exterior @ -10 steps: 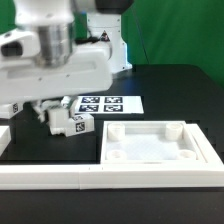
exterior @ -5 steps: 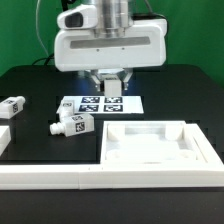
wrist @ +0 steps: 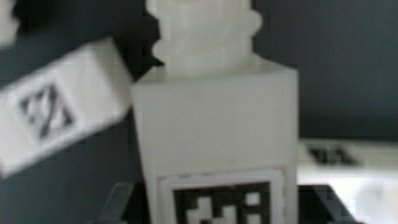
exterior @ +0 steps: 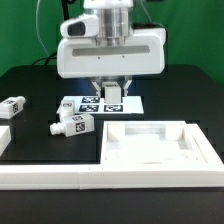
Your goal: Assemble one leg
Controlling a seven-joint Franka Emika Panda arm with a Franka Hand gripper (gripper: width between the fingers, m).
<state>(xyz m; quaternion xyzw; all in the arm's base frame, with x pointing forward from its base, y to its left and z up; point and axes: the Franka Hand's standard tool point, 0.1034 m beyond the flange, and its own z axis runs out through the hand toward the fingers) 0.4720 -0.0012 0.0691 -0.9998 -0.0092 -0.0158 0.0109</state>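
My gripper (exterior: 112,96) hangs over the marker board (exterior: 104,103) at the middle of the exterior view. It is shut on a white leg (exterior: 113,92) with a black-and-white tag, held level above the board. In the wrist view the held leg (wrist: 214,120) fills the picture, stub end toward the camera and tag near the jaws (wrist: 222,205). Three more legs lie on the black table: one (exterior: 72,124) in front of the board, one at its left edge and one (exterior: 12,107) at the exterior view's left. The large white tray-like panel (exterior: 195,140) lies at the front right.
A long white rail (exterior: 60,178) runs along the table's front edge. A white block end (exterior: 3,136) shows at the left edge. A green backdrop stands behind the table. The arm's wide white body (exterior: 108,55) hangs above the board.
The arm has swung from the exterior view's left to the middle with a leg in its jaws. In the last half second it sank slightly toward the marker board.
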